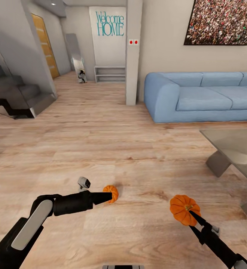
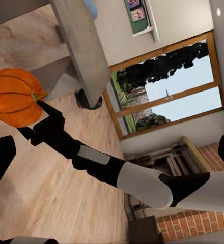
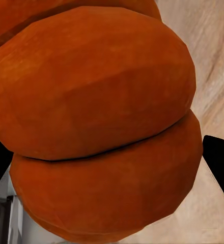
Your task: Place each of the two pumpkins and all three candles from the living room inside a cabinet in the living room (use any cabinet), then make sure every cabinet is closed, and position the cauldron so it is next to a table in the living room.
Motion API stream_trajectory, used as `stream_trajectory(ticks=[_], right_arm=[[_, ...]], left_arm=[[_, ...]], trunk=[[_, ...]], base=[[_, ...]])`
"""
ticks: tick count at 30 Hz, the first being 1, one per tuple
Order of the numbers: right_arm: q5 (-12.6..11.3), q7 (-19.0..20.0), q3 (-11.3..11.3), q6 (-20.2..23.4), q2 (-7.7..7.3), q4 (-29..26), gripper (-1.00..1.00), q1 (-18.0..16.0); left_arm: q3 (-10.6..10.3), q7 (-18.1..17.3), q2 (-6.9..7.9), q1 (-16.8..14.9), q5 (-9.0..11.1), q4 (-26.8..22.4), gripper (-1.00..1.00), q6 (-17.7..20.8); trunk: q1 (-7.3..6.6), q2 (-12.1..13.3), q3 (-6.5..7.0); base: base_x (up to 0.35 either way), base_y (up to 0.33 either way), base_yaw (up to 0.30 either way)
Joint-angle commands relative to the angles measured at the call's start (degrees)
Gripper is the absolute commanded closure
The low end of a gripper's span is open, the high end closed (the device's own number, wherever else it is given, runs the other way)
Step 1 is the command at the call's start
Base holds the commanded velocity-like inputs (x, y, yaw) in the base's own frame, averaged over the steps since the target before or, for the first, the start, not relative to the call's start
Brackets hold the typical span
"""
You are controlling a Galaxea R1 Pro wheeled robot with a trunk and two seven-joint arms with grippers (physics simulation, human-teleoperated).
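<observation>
Two pumpkins in play, one per arm; left pincer (image 1: pixel 107 197) pinching the smaller-looking pumpkin (image 1: pixel 111 193) at its tip, held out sideways over the wood floor (image 1: pixel 101 149); right pincer (image 1: pixel 191 213) clamped on the other pumpkin (image 1: pixel 182 209), pointing up and forward, stem facing up; both lifted clear of the floor by the look of it; no cabinet around, just blue sofa (image 1: pixel 198 95) ahead and glass coffee table (image 1: pixel 235 147) off to the right; probably a carry next, toward wherever the cabinet sits.
</observation>
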Motion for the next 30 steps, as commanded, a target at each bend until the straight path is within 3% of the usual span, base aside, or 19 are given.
stream_trajectory(ticks=[1,30], right_arm=[[-0.5,0.1,-0.2,0.6,0.01,0.0,1.0,-0.1],[-0.5,-0.1,-0.2,0.6,0.01,0.0,1.0,-0.1]], left_arm=[[0.0,-0.3,0.04,0.0,-0.1,0.0,-1.0,0.1],[0.0,-0.3,0.04,0.0,-0.1,0.0,-1.0,0.1]], trunk=[[0.02,0.0,-0.04],[0.02,0.0,-0.02]], base=[[0.335,0.0,-0.146],[0.335,0.086,-0.016]])
